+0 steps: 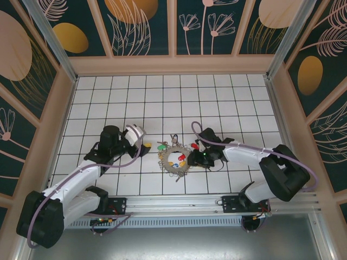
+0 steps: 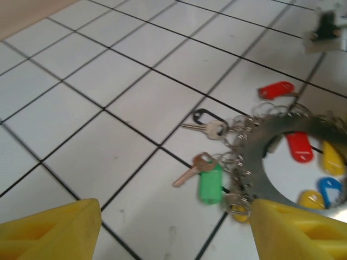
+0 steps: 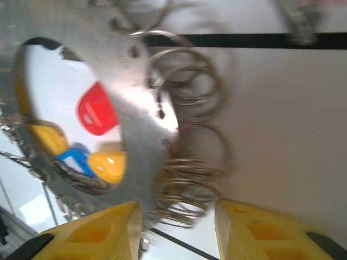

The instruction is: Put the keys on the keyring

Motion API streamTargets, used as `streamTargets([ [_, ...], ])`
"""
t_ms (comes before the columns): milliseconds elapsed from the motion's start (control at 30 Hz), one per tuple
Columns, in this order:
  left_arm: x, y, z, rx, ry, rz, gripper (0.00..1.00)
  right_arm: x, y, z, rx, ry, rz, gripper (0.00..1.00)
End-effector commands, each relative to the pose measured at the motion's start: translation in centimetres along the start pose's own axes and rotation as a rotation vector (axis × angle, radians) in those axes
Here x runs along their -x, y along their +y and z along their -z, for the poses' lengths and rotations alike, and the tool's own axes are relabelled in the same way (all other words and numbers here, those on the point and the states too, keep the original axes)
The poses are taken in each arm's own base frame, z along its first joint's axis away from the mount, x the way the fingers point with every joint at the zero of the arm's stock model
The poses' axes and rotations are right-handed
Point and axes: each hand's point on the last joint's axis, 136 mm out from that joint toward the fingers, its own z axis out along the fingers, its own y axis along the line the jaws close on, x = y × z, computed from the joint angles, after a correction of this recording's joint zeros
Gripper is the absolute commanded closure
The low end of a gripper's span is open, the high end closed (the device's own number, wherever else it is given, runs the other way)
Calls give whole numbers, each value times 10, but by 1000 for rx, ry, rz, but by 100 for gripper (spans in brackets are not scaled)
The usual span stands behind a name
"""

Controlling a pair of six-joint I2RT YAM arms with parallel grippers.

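Note:
The keyring (image 1: 162, 156) is a flat silvery ring lying on the white tiles, with several small wire loops along its edge. Keys with a green (image 2: 209, 185), a red (image 2: 299, 147), a yellow (image 2: 332, 158) and a blue (image 2: 327, 189) head lie on and inside it. One bare silver key (image 2: 203, 127) points left. My left gripper (image 1: 144, 145) hovers open just left of the keyring, with bare tile between its yellow fingers (image 2: 59, 230). My right gripper (image 1: 192, 157) is at the ring's right edge. It is open, and a bunch of wire loops (image 3: 190, 189) sits between its fingertips.
Wooden walls with dark floral panels enclose the tiled floor (image 1: 162, 97) on three sides. A metal rail (image 1: 190, 205) with the arm bases runs along the near edge. Another red-headed key (image 2: 275, 89) lies beyond the keyring.

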Motion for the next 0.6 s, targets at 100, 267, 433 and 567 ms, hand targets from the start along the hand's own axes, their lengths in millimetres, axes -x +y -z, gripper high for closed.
streamTargets([
  [100,22,31,21,133,-152,204,27,9,67,-11,188,9,108,59],
  [267,14,50,26,178,-116,276,27,23,119,-14,284,-22,191,58],
  [433,14,54,15,130,-69,347,27,29,125,1,231,-74,320,57],
  [567,11,54,6,101,-38,341,28,31,93,22,81,-122,444,56],
])
